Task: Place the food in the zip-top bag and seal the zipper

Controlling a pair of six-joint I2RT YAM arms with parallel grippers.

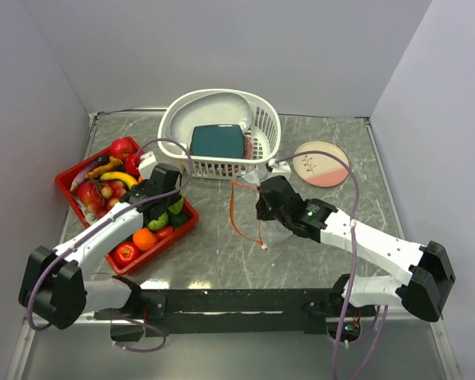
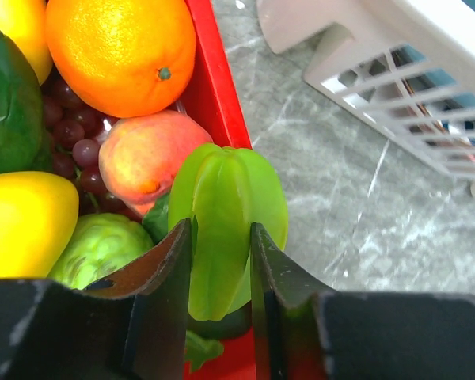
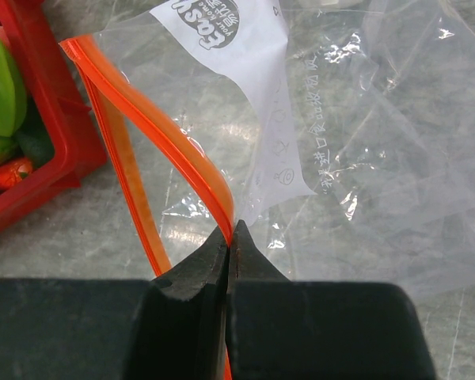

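two grippers, two jobs: one pins the bag mouth, the other takes fruit

right gripper [image 3: 231, 235] is closed tight on the orange-red zipper strip [image 3: 162, 146] of the clear floppy zip-top bag [image 3: 372, 158], which hangs over the grey marbled table [image 3: 63, 237] just beside the red plastic tray [image 3: 55, 134]; the pinch seems meant to lift one lip and keep the mouth gaping toward the tray; left gripper [image 2: 222, 237] clamps a rib of the green ridged plastic star fruit [image 2: 229, 198] at the tray's edge, beside a blushed toy peach [image 2: 142, 158] and a round toy orange [image 2: 119, 51]; nothing looks bagged yet
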